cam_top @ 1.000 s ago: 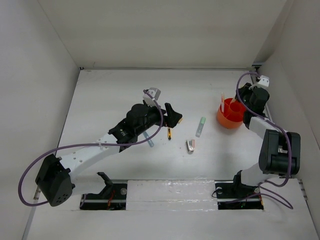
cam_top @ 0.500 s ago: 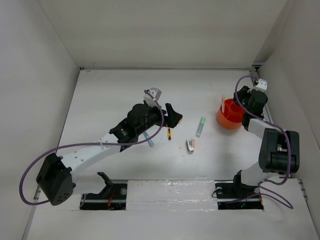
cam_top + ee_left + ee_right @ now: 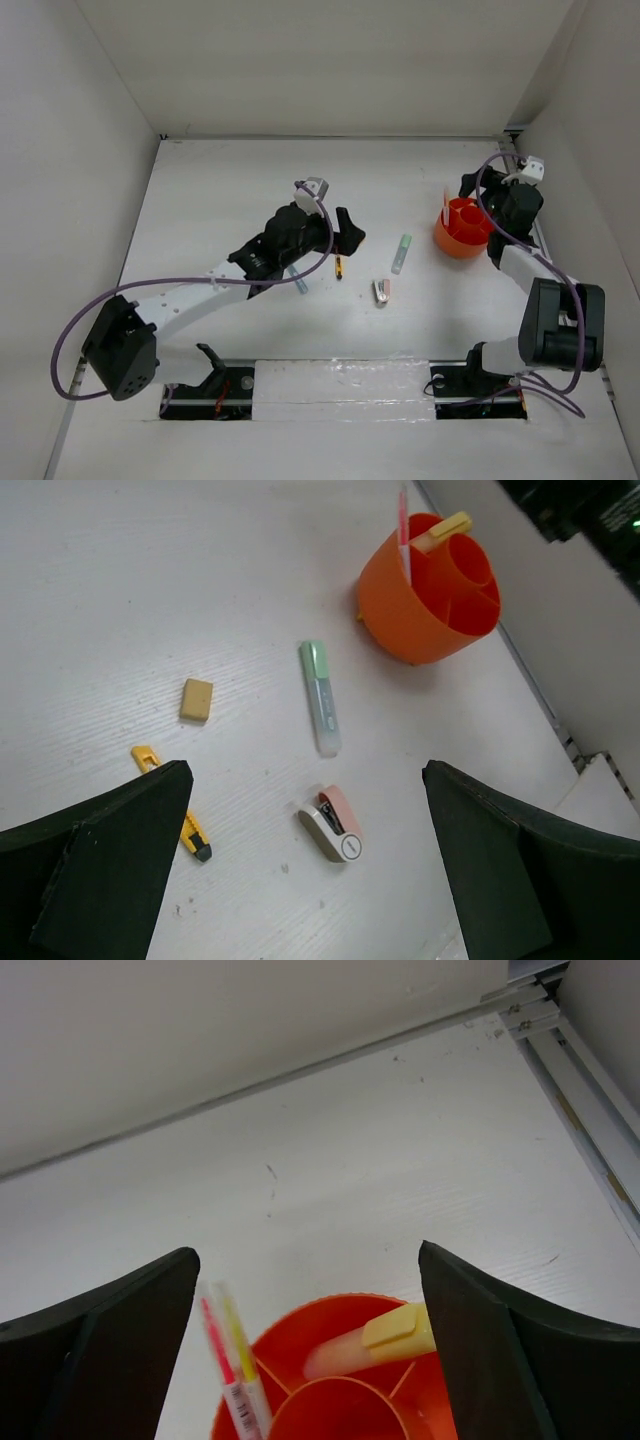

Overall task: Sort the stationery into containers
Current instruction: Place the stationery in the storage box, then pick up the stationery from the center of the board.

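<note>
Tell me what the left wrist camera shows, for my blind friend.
An orange tub holding a red pen and a yellow marker stands on a white table; a green marker, tan eraser, yellow-black cutter and grey-pink piece lie nearby.

We see the orange tub upright at the counter's two o'clock, holding a pale yellow marker and a red pen. Toward its eight o'clock lie a green marker, grey-pink piece, yellow-black cutter, tan eraser and blue pen.
</note>
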